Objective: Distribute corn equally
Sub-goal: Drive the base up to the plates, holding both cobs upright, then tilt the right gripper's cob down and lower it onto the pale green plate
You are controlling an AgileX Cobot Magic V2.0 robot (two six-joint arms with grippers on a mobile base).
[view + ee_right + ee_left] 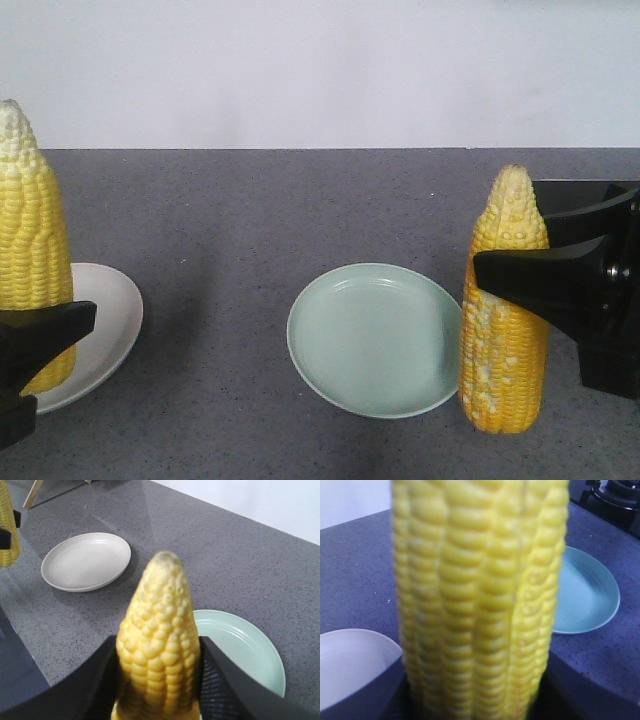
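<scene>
Grey counter (250, 200), two bare plates. Each gripper, left (30, 345) and right (530, 275), grips one upright cob. Next: lower one cob onto each plate.

A grey speckled worktop (250, 220) carries a white plate (105, 330) at the left and a pale green plate (375, 340) near the middle, well apart. Behind runs a white wall (320, 70).
</scene>
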